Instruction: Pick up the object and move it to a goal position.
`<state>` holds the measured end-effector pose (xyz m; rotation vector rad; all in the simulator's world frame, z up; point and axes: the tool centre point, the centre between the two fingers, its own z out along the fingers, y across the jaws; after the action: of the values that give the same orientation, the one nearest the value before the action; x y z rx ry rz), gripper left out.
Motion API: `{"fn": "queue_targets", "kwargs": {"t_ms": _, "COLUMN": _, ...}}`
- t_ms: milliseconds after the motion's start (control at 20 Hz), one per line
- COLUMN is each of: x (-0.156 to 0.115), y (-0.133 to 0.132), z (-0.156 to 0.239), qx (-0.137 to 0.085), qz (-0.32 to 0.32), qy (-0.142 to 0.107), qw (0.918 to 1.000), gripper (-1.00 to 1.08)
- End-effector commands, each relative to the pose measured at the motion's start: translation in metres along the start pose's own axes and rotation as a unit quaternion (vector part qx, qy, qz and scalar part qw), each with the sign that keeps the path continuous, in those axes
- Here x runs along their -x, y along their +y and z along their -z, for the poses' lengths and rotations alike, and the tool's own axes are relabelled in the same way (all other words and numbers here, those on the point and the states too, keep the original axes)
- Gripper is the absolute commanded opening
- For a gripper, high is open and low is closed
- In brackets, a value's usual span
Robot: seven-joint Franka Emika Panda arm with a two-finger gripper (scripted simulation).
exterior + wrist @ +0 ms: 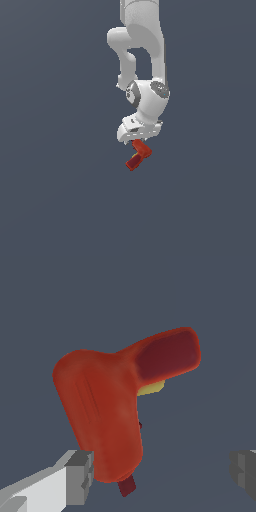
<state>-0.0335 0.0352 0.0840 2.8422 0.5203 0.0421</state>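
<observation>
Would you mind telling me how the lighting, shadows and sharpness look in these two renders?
Exterior view: flat, even light on a plain grey-blue ground, no cast shadow under the object or gripper, edges soft and low in detail. Wrist view: the object fills the frame, smoothly shaded with no glare, its outline slightly blurred; one grey finger is lit brighter than the other.

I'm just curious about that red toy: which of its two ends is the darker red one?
On the red L-shaped object, the darker end is the flat maroon face of the shorter arm, near a small yellow patch; the longer arm by the gripper is brighter orange-red.
</observation>
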Motion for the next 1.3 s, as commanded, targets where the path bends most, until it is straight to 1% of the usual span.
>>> {"fn": "queue_targets", "kwargs": {"t_ms": 0, "x": 0.004, "y": -0.011, "z": -0.007, "qx": 0.010, "qz": 0.027, "qy": 0.002, "qw": 0.9996, "gripper": 1.08}}
{"fn": "queue_targets", "kwargs": {"t_ms": 200, "x": 0.008, "y": -0.024, "z": -0.015, "qx": 0.019, "qz": 0.058, "qy": 0.004, "qw": 0.9981, "gripper": 1.08}}
{"fn": "queue_targets", "kwargs": {"t_ms": 450, "x": 0.012, "y": -0.033, "z": -0.020, "qx": 0.025, "qz": 0.080, "qy": 0.006, "qw": 0.9965, "gripper": 1.08}}
{"fn": "queue_targets", "kwargs": {"t_ms": 800, "x": 0.012, "y": -0.034, "z": -0.023, "qx": 0.025, "qz": 0.081, "qy": 0.006, "qw": 0.9964, "gripper": 1.08}}
{"fn": "queue_targets", "kwargs": {"t_ms": 1250, "x": 0.013, "y": -0.033, "z": -0.049, "qx": 0.026, "qz": 0.084, "qy": 0.006, "qw": 0.9961, "gripper": 1.08}}
